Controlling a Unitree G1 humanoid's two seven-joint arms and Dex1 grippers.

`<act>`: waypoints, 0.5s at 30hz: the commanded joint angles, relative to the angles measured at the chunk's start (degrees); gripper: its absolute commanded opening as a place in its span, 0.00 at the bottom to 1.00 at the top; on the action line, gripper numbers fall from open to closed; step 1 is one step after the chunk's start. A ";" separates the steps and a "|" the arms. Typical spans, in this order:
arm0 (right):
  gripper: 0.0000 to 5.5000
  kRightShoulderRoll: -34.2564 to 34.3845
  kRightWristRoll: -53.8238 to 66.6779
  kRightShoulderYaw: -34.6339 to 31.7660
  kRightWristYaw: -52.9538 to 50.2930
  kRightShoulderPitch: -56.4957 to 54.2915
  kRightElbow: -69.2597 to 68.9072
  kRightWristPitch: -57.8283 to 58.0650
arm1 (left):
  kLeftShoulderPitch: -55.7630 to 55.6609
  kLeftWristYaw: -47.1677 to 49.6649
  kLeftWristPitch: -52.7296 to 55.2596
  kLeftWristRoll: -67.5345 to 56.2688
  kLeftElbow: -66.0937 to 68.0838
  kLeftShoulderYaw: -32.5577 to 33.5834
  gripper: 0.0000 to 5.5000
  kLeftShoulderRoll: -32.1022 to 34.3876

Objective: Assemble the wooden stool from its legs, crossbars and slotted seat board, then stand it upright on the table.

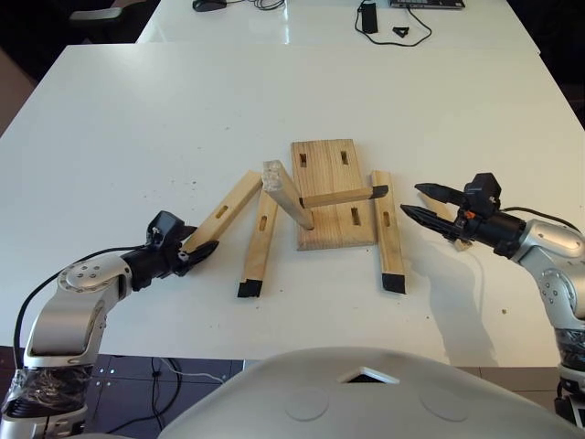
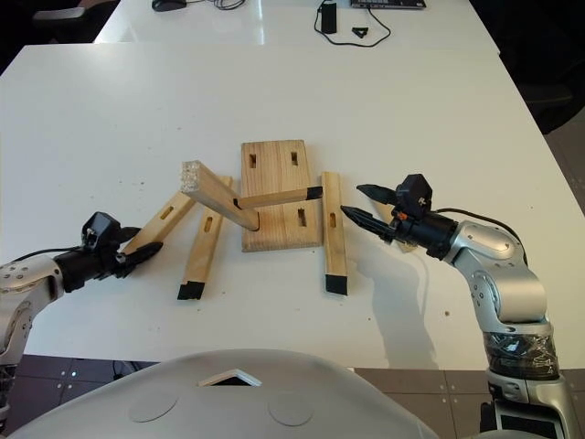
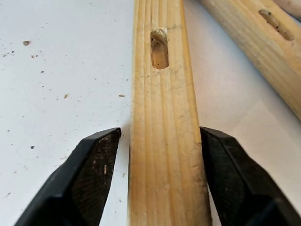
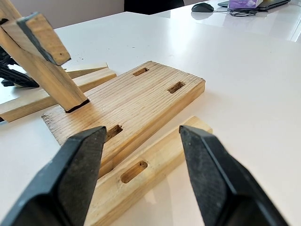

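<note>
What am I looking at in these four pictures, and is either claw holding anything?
This is a two-armed humanoid robot at a white table. The two wide pictures come from its head, looking down; the two close-ups come from cameras on its wrists. On the table lies the slotted seat board, with one leg plugged in at a slant and a crossbar joined to it. Three more lie flat: a leftmost leg, a middle leg, a rightmost leg. The left gripper is open astride the end of the leftmost leg. The right gripper is open and empty, beside the rightmost leg.
</note>
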 commanded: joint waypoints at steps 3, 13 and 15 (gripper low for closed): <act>0.52 0.18 3.50 -2.53 -0.04 -2.43 1.07 1.67 | -2.15 3.34 -1.61 1.98 4.87 -0.42 0.37 -2.02; 0.52 0.98 11.68 -13.60 -6.64 -14.89 13.72 7.34 | -20.73 5.63 5.40 -21.60 -3.79 17.22 0.37 -1.71; 0.52 1.16 14.34 -15.86 -10.16 -19.81 14.33 9.57 | -27.50 9.00 10.71 -33.53 -5.73 20.35 0.37 -2.10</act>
